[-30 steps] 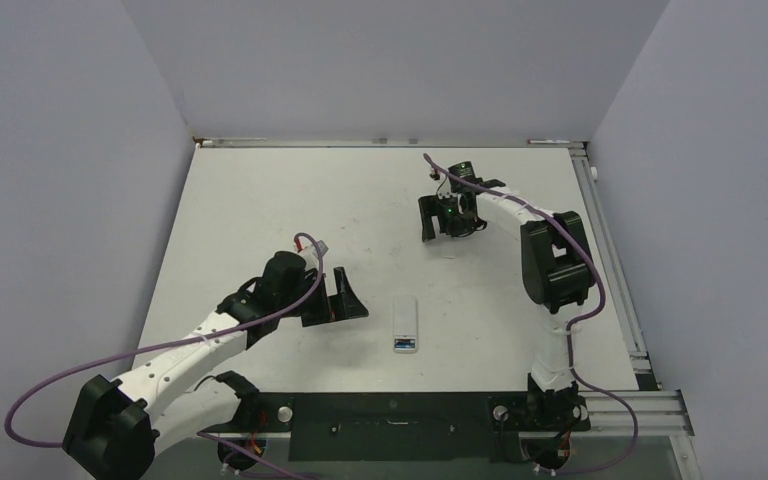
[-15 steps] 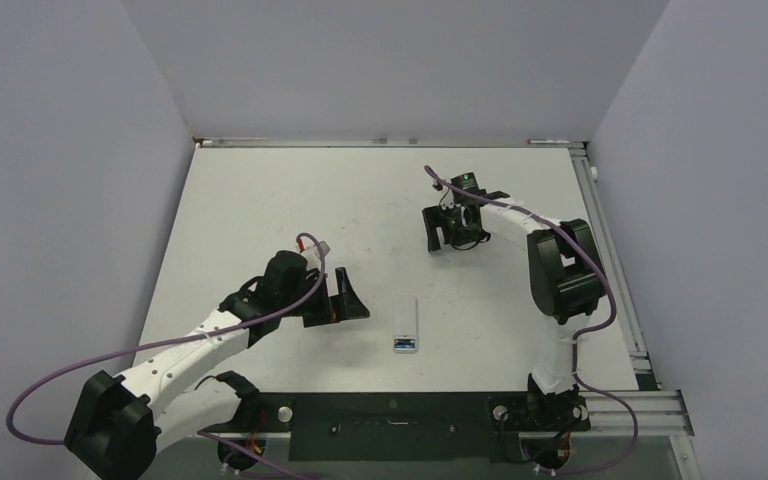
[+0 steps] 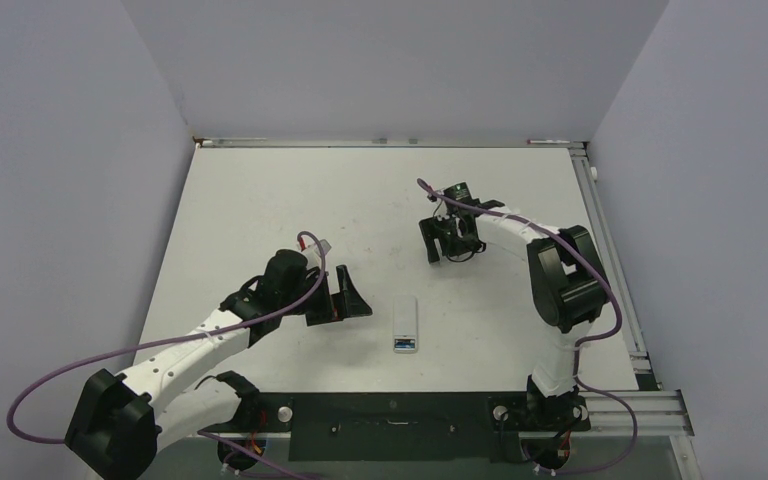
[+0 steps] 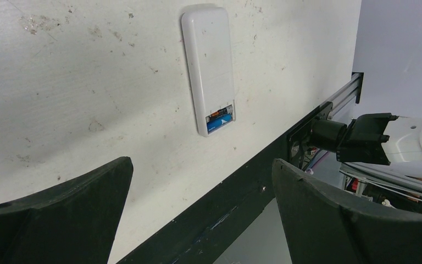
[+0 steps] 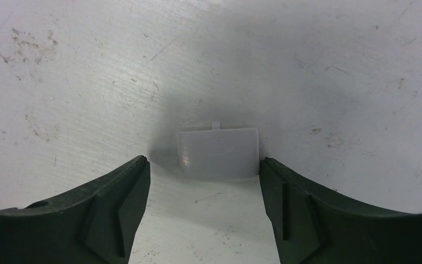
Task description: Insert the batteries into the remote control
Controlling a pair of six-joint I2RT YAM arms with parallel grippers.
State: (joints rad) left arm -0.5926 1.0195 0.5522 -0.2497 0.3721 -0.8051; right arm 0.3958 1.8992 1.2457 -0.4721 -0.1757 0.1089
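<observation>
The left gripper [image 3: 345,297] sits left of centre in the top view, well above the scuffed white table [image 3: 260,200], its two black fingers [image 4: 77,209] spread wide with nothing between them. Just to its right, in the lower middle of the frame, lies the remote control [image 3: 406,324], a small white rectangular plastic handset with its plain back up. In the left wrist view it lies in the upper centre [image 4: 209,66], with an open compartment at its near end. A blue battery [image 4: 221,124] lies in that compartment. A thin dark and orange strip beside it is too small to identify.

Farther back, right of centre, the right gripper [image 3: 450,245] points down at the table. Its jaws are apart and straddle a small translucent white plastic cover piece [image 5: 218,153] lying flat. The right-hand finger [image 5: 307,220] stands against the piece's edge, while the left-hand one is a little clear of it.
</observation>
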